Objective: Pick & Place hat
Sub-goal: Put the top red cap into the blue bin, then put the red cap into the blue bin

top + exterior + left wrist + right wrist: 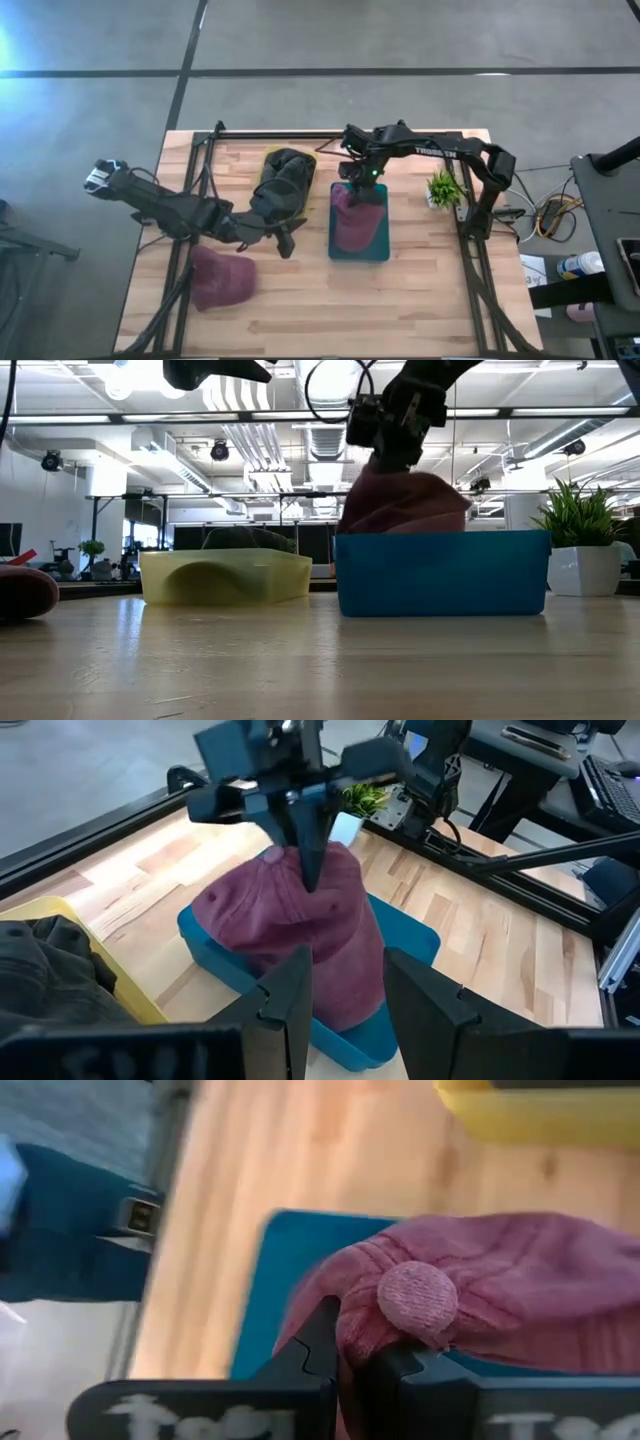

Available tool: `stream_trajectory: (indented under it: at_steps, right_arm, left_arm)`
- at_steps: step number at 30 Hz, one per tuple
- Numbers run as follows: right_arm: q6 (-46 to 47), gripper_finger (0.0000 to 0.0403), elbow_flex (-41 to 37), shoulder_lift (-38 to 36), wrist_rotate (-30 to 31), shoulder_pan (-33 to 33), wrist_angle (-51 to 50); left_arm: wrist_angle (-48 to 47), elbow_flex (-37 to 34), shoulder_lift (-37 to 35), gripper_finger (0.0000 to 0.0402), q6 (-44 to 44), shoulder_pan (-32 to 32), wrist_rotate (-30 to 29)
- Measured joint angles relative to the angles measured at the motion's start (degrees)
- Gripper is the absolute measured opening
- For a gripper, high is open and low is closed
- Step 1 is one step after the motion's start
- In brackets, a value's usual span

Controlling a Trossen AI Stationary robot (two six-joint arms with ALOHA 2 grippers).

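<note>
Maroon fabric of one hat [357, 222] fills the blue bin [359, 251], which serves as the reference point on the wooden worktop [400, 300]. The hat lies inside this bin, its crown rising above the rim in the low view [405, 500].

Right end effector [355, 183]: positioned over the far end of the blue bin, fingers closed on a fold of the hat's crown. The right wrist view shows the fabric pinched between the two dark fingers [310, 1355], with the hat's top button [417, 1296] just beside the pinch. The left wrist view confirms the grip from the opposite side [305, 850].

Left end effector [283, 238]: just beside the blue bin, on the side facing the yellow bin, above the worktop. Its fingers [290, 995] stand parted with nothing between them, pointed toward the blue bin.

Yellow bin [300, 190]: just beside the blue bin, holding a dark olive hat [282, 180].

Second maroon hat [220, 277]: resting on the bare worktop, well apart from the blue bin, beyond the left arm.

Small potted plant [443, 188]: near the blue bin on the side away from the yellow bin, in a white pot.
</note>
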Motion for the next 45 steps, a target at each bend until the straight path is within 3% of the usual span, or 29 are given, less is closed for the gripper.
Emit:
stream_trajectory:
  at_steps: [3,7,13,22,30,33,38,45]
  right_arm:
    - [1.07,0.0013,0.00,0.44,5.48,-0.08,0.06]
    - [1.14,0.0028,0.01,1.27,7.14,-0.09,0.07]
    - [3.08,0.0096,0.01,1.36,7.59,-0.02,-0.76]
    - [-0.65,0.0179,1.66,-0.73,20.07,-0.07,-13.75]
    - [-0.56,0.0191,3.79,-5.79,29.60,-0.09,-13.68]
    - [2.00,0.0192,4.00,-8.62,29.91,-0.27,-13.22]
    - [6.20,0.0189,3.19,-12.28,29.56,0.75,-13.48]
    - [10.09,0.0188,0.09,-15.30,29.26,4.01,-13.30]
  left_arm:
    - [-0.07,0.00,0.00,0.0117,0.56,0.15,0.00]
    - [-0.31,0.00,0.00,0.0117,1.09,0.61,0.02]
    - [-0.33,0.00,0.00,0.0117,1.30,1.22,0.01]
    - [-0.33,0.00,0.01,0.0117,1.52,1.95,0.02]
    - [-0.82,0.00,0.02,0.0117,1.87,2.77,0.02]
    - [-5.07,0.00,0.02,0.0117,2.44,2.78,1.02]
    - [-17.53,0.16,-0.07,0.0117,-1.73,2.88,9.25]
    - [-35.49,-0.05,1.35,0.0117,-22.14,3.13,34.68]
